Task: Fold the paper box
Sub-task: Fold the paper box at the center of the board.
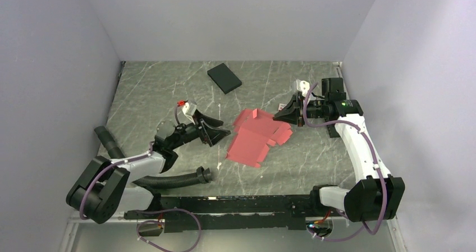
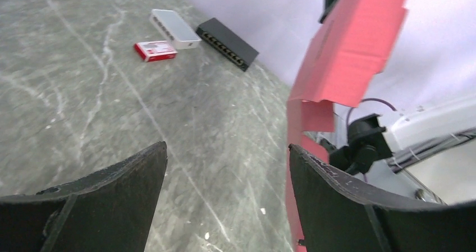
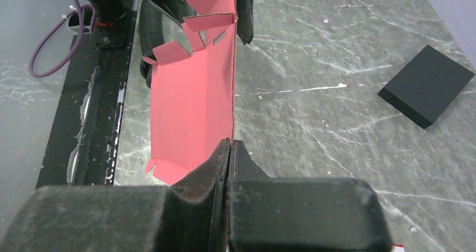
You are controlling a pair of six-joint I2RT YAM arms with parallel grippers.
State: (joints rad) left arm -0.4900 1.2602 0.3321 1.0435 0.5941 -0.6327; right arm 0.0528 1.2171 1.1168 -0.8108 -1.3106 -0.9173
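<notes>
- Right wrist: your right gripper [image 3: 230,145] fingers pinch the paper box [image 3: 193,100] by its edge; hold it taut.
- Your left gripper [image 2: 227,162] fingers are spread wide beside it; seize a flap squarely before creasing.

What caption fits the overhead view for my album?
Right jaws pinch the unfolded paper box; left jaws stand open beside it.

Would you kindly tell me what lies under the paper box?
Marbled table shows all around the paper box; the patch directly beneath is covered. The right pincer is shut on its edge.
</notes>
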